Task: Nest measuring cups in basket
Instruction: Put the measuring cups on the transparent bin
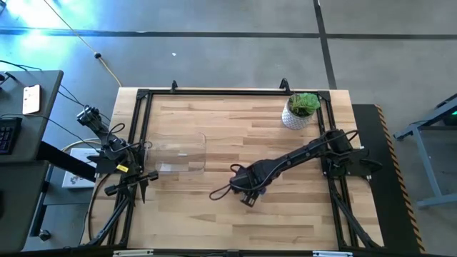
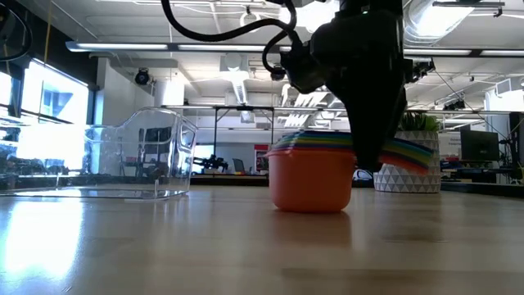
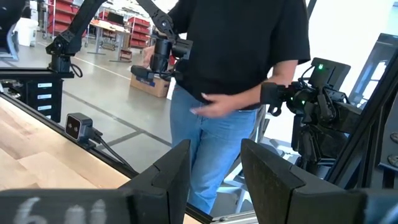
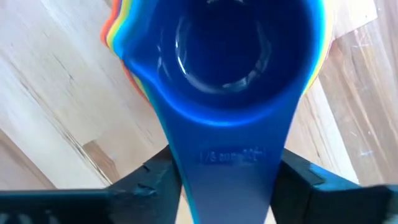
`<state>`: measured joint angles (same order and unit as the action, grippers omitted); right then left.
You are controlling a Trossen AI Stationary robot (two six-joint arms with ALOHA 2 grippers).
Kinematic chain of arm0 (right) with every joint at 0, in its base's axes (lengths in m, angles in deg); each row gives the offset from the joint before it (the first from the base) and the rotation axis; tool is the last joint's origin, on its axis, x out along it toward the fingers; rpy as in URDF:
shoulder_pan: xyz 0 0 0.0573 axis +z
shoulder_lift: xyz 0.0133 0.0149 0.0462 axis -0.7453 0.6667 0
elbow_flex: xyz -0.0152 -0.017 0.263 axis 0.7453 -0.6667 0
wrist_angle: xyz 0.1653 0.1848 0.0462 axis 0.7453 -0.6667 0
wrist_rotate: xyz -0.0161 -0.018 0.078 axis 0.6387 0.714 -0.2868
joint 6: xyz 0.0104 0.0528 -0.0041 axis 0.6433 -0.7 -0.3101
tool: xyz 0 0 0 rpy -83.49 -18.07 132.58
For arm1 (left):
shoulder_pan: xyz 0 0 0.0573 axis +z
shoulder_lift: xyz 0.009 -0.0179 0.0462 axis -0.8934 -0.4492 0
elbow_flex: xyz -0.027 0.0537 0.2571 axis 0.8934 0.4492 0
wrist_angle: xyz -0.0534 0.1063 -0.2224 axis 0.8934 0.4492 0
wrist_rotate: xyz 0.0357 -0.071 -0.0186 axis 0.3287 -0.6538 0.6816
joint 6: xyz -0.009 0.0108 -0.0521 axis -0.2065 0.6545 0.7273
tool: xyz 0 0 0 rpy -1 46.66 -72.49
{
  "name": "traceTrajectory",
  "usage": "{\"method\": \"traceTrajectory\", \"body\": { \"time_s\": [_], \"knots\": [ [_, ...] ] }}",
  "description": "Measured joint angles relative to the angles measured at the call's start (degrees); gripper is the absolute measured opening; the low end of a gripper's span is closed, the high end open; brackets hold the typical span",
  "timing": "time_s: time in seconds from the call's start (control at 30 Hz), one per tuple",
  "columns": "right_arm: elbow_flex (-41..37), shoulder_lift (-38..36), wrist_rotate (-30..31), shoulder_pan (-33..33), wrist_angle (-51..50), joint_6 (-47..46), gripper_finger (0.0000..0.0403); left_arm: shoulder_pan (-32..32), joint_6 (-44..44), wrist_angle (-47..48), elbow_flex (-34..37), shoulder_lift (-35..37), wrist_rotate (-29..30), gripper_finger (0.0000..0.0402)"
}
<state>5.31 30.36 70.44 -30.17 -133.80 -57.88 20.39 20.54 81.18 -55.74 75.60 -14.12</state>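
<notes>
Right gripper (image 4: 227,177) is closing on the handles of the nested measuring cups (image 2: 311,176), which rest mid-table, well apart from the basket (image 1: 177,154). Left gripper (image 3: 214,180) waits at the table's left edge, fingers apart.

A robotics lab inside a large industrial hall is spreading out around me. Polished grey concrete floor (image 1: 235,43) is running past a wooden worktable (image 1: 235,214) framed in black rails, with cables trailing off its corners. Beyond it, red storage racks (image 3: 124,28) are lining an aisle, more robot arms on stands (image 3: 68,34) are waiting, and ducts and strip lights (image 2: 246,49) are hanging from the open ceiling. A person in jeans (image 3: 230,93) is standing nearby, and a desk with a keyboard (image 1: 8,132) is sitting alongside.
</notes>
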Motion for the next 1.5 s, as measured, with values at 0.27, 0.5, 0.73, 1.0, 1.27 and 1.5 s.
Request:
{"method": "traceTrajectory", "body": {
  "time_s": [0.27, 0.5, 0.73, 1.0, 1.27, 1.5],
  "knots": [
    [0.0, 0.0, -1.36, -0.71, 0.63, -2.48, 0.0137, -0.01, 0.0, -0.01, 0.0, 0.0, 0.0, 0.0131],
    [0.0, 0.0, -1.47, -0.78, 0.61, -4.18, 0.0137, -0.02, 0.0, -0.02, 0.0, 0.0, 0.0, 0.0131],
    [0.0, 0.0, -1.32, -0.78, 0.43, -5.14, 0.0137, -0.01, 0.0, -0.02, 0.0, 0.01, 0.0, 0.0131],
    [0.0, 0.0, 0.76, -0.78, -1.09, -6.95, 0.0137, -0.02, 0.0, -0.01, 0.0, 0.0, 0.0, 0.0131],
    [1.49, 0.0, 2.13, -1.13, -2.12, -6.72, 0.0137, 0.0, 0.0, -0.01, 0.0, 0.0, 0.0, 0.0131],
    [2.12, 0.0, 2.32, -2.39, -2.27, -6.71, 0.0137, -0.02, 0.0, 0.0, 0.0, 0.0, -0.01, 0.0131]
  ]
}}
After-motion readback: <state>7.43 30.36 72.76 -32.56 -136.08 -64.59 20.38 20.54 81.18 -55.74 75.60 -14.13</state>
